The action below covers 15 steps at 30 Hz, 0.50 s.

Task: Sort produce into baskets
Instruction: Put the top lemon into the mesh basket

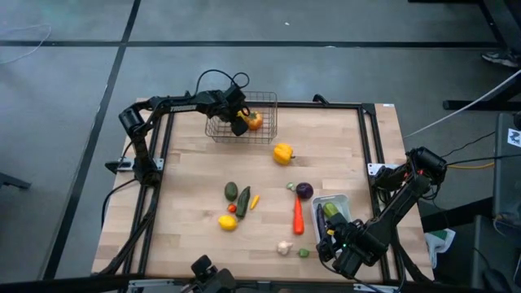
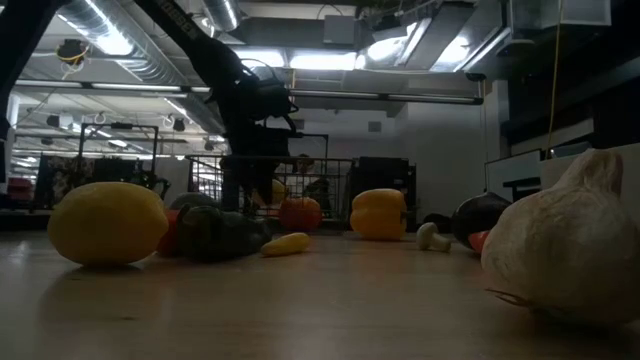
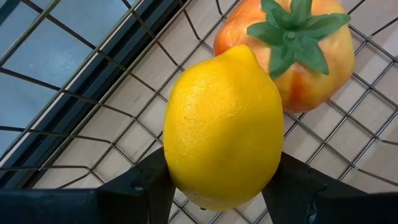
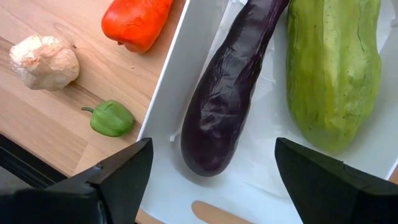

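the left end effector [image 1: 239,119] is down inside the wire basket [image 1: 264,130] at the far side of the worktop [image 1: 195,163], its two dark fingers [image 3: 140,186] clamped on a lemon [image 3: 224,124] across the fruit's wide middle. an orange tomato [image 3: 311,56] with a green stem top sits on the basket floor, right up against the lemon. the lemon looks like a light, hard moulded toy with a smooth pebbled skin, so i'd judge it stiff enough not to give under the squeeze but apt to slip or roll, being rounded and tapered at the ends. holding it at the widest belly, as here, seems the safest spot.

the right end effector [image 4: 208,180] hangs over the white tray [image 4: 168,99] at the near right corner, its fingers standing well apart and holding nothing. below it lie a purple eggplant [image 4: 230,106] and a pale green cucumber [image 4: 333,68], side by side in the tray. long things like these are best taken across the middle.

loose on the worktop are a carrot [image 4: 134,22], a garlic [image 4: 43,61], a small green pepper [image 4: 111,118], a yellow pepper [image 1: 282,153], and another lemon [image 1: 228,222].
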Available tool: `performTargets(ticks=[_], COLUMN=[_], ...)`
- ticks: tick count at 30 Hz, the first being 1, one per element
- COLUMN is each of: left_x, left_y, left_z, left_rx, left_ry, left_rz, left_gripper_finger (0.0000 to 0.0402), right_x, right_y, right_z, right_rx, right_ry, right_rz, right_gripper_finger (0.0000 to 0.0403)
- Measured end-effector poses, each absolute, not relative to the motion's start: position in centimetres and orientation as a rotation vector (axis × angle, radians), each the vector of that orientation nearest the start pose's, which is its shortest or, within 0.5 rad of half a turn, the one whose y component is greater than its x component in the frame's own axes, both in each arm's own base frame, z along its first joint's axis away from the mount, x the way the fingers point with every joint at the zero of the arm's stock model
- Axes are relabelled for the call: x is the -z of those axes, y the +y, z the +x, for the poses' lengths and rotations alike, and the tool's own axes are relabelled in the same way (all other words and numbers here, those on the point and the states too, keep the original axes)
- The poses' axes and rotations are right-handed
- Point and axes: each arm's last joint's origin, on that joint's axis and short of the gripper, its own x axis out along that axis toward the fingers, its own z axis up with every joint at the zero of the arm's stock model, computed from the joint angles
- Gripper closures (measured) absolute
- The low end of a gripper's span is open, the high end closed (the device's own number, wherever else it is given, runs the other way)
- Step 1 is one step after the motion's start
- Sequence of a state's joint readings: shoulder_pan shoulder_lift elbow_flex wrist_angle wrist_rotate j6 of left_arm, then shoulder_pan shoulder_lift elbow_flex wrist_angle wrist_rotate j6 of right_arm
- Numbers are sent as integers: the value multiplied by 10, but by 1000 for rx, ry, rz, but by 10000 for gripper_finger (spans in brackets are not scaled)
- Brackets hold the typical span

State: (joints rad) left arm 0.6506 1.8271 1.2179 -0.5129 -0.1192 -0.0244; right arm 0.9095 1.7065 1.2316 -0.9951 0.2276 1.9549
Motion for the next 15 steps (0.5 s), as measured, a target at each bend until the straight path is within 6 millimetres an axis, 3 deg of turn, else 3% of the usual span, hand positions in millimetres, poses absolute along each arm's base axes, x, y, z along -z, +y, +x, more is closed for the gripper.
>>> performTargets(ticks=[15], left_x=[-181], left_y=[223], left_z=[287], left_rx=[-701], left_ry=[1103], left_rz=[-326], left_gripper_finger=[203], right_x=[-211], right_y=[241], right_z=[196], right_rx=[737], right_ry=[1166], right_rz=[846], right_gripper_finger=[65])
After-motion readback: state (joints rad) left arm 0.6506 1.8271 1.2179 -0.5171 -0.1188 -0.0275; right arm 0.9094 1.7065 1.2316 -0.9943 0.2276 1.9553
